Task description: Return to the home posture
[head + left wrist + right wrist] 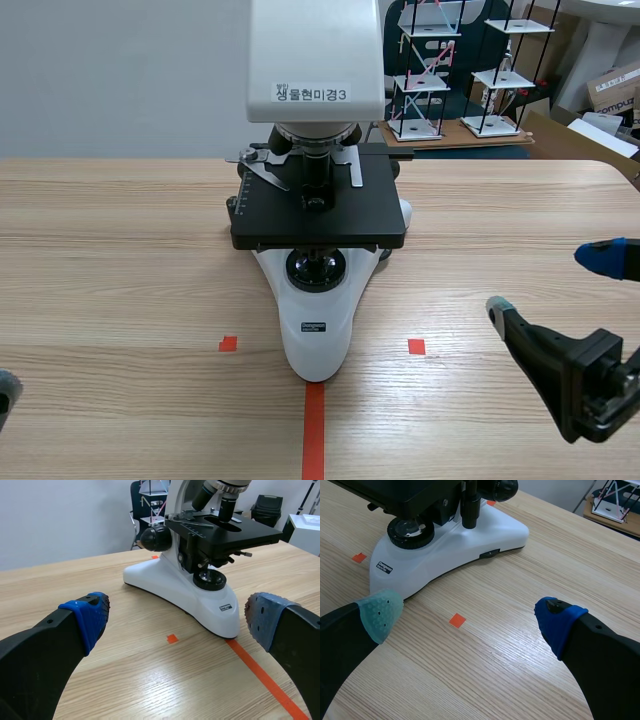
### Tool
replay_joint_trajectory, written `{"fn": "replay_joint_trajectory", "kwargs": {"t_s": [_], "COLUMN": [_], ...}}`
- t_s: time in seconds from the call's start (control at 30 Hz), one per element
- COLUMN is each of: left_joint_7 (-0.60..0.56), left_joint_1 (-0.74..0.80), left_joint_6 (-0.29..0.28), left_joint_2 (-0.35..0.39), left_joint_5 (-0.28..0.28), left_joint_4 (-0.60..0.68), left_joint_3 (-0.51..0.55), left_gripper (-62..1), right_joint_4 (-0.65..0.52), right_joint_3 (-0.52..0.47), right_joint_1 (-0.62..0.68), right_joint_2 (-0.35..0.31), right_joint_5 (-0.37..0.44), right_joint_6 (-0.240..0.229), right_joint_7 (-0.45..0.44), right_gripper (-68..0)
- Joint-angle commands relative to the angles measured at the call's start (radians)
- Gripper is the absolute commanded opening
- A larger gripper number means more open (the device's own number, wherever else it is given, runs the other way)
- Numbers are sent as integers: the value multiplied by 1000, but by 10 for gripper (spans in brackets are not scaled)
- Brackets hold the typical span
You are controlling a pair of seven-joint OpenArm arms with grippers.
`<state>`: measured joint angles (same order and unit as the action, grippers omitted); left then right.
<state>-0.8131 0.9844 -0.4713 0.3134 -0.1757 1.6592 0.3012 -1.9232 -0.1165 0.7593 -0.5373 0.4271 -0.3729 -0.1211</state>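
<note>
Our left claw (177, 617) sits low at the near left edge of the worktop (120, 260), fingers apart and empty. The microscope (318, 300) stands between the arms, ahead of both. Our right claw (550, 283), likewise spread and empty, lies nearer it, so we judge homing means drawing back, clear of its base.

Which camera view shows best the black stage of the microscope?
The scene view: the whole top of the stage is seen from the front and above. The left wrist view shows the stage obliquely from one side; the right wrist view shows only part of its dark underside.
</note>
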Motion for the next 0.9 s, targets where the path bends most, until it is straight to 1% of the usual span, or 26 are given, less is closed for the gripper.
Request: {"fn": "replay_joint_trajectory", "kwargs": {"t_s": [0.0, 0.1, 0.27, 0.87], "left_joint_7": [-52, -87, -88, -88], "left_joint_1": [36, 77, 134, 137], "left_joint_6": [-2, -2, -2, -3], "left_joint_2": [1, 6, 21, 22], "left_joint_5": [-14, -15, -22, -22], "left_joint_4": [39, 72, 112, 112], "left_joint_3": [13, 38, 76, 83], "left_gripper": [-37, -37, -37, -41], "right_joint_4": [-6, -6, -6, -6], "right_joint_3": [-7, -7, -7, -7], "right_joint_1": [-9, -9, -9, -9], "right_joint_2": [0, 0, 0, 0], "right_joint_5": [4, 4, 4, 4], "right_joint_6": [6, 6, 6, 6], "right_joint_7": [-11, -11, -11, -11], "right_gripper": [-97, -97, -97, -97]}}
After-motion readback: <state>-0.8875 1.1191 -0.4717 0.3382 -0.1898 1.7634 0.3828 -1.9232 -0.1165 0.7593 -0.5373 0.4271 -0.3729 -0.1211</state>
